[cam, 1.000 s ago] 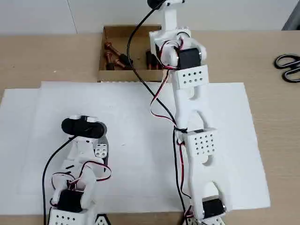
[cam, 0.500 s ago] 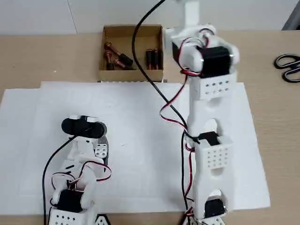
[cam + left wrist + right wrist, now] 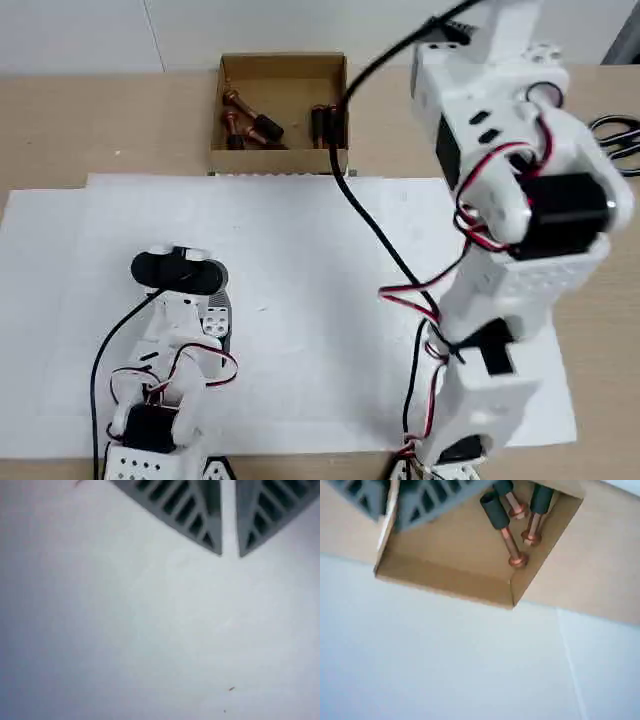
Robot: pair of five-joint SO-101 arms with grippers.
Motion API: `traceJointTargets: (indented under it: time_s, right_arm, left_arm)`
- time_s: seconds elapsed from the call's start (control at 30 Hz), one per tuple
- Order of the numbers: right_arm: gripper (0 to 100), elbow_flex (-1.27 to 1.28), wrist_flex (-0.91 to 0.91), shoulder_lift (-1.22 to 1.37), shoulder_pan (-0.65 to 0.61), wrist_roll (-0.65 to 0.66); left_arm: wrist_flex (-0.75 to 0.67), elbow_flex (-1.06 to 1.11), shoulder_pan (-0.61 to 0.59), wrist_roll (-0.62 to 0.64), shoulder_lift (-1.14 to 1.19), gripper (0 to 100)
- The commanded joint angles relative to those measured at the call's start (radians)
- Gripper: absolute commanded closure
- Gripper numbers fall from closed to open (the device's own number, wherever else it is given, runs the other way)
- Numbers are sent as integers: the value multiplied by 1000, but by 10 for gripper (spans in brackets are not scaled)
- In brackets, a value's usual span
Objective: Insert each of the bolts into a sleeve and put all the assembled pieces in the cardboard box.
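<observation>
The cardboard box (image 3: 280,68) stands at the table's far edge, past the white sheet. Several copper bolts in black sleeves (image 3: 262,128) lie inside it, some at its left and a pair (image 3: 325,122) at its right wall. In the right wrist view the box (image 3: 450,580) lies below with three assembled pieces (image 3: 502,525) in a corner; my right gripper (image 3: 394,524) hangs above the box's edge, shut with nothing in it. My left gripper (image 3: 230,554) is shut and empty, just above the bare white sheet. The left arm (image 3: 180,300) sits low at the front left.
The white sheet (image 3: 300,260) covers most of the table. The right arm (image 3: 520,200) is raised high over the sheet's right side, its black cable (image 3: 375,230) trailing across. Scissors (image 3: 615,135) lie at the far right.
The right arm has risen from over the box and swung right, so the whole box now shows. The left arm has not moved.
</observation>
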Motion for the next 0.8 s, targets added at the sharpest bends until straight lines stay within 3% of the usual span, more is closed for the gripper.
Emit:
traceJointTargets:
  time_s: [0.0,0.57,0.77]
  right_arm:
    - [995,161,16,-179,12,9]
    - [995,1382,-42,-947,35,-32]
    - [995,1913,-237,-1260,120,-31]
  left_arm:
    - [-25,-4,0,-6,-8,993]
    - [-25,-4,0,-6,-8,993]
    - [-25,-4,0,-6,-8,993]
